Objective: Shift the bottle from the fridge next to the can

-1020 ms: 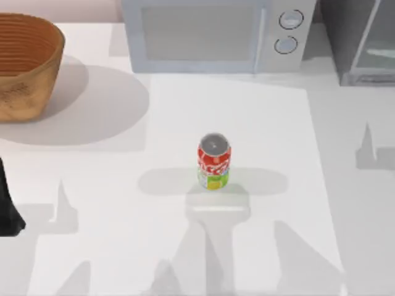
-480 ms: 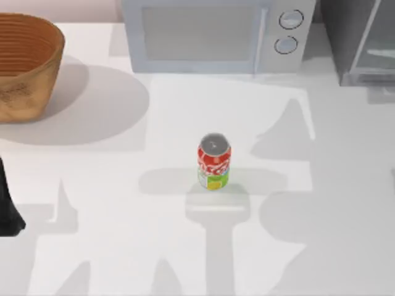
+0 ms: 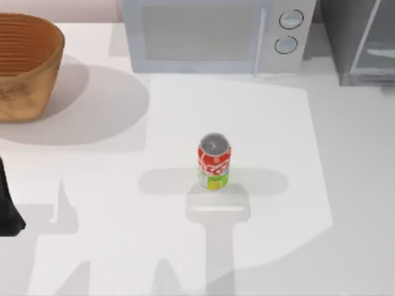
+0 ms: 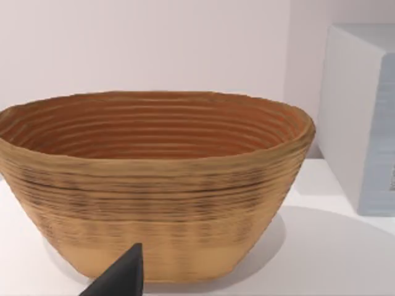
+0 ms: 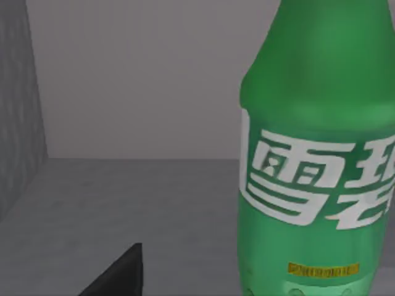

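Shadows: arm shadows that lay across the right half of the top view half a second ago have gone from the table point(image 3: 92, 185); a broad soft shade now covers the lower right corner, which suggests the right arm has travelled toward the fridge point(image 3: 364, 43) at upper right.

Bottle: the bottle point(image 5: 318, 160) stands upright on the grey fridge floor, filling the right side of the right wrist view, label facing the camera. Judged from that closeness, the right arm is inside the cabinet, lining up a grasp.

Right gripper: one dark fingertip point(image 5: 120, 274) shows at the lower edge of the right wrist view, apart from the bottle. Whether the jaws are spread or closed cannot be told; nothing is seen held.

Can: the can point(image 3: 213, 161) stands upright at the centre of the top view, unchanged from the earlier frames, with bare table on both sides for the bottle to land.

Left arm: parked at the left edge of the top view, its wrist camera facing the basket point(image 4: 154, 185) at upper left; one fingertip point(image 4: 123, 277) shows, jaw state not readable.

Microwave: the microwave point(image 3: 210, 34) sits shut at top centre, between basket and fridge, not involved.

Progress: early, by this reading; the bottle is not yet gripped.
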Robot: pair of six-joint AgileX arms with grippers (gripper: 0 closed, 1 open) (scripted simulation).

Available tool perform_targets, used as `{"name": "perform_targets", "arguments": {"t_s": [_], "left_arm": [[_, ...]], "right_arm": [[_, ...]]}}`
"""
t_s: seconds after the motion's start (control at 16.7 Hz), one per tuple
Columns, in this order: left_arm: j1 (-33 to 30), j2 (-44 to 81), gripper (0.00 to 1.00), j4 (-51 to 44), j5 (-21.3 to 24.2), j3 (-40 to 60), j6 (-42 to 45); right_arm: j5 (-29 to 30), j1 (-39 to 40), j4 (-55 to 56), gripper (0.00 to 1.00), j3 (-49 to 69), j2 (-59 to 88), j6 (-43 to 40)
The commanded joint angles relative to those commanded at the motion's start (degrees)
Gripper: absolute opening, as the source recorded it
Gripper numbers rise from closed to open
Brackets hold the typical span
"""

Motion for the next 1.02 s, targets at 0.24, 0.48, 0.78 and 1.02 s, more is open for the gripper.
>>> {"name": "perform_targets", "arguments": {"t_s": [0.24,0.48,0.78,1.02], "left_arm": [[0.00,0.00,1.00,0.00,0.00,0.00,0.00],[0.00,0.00,1.00,0.00,0.00,0.00,0.00],[0.00,0.00,1.00,0.00,0.00,0.00,0.00],[0.00,0.00,1.00,0.00,0.00,0.00,0.00]], "right_arm": [[-0.01,-0.02,0.07,1.00,0.06,0.11,0.00],[0.36,0.40,-0.97,1.00,2.02,1.12,-0.02],[1.38,1.30,-5.67,1.00,12.01,6.33,-0.06],[1.91,1.80,-8.19,1.00,16.95,8.78,-0.08]]}}
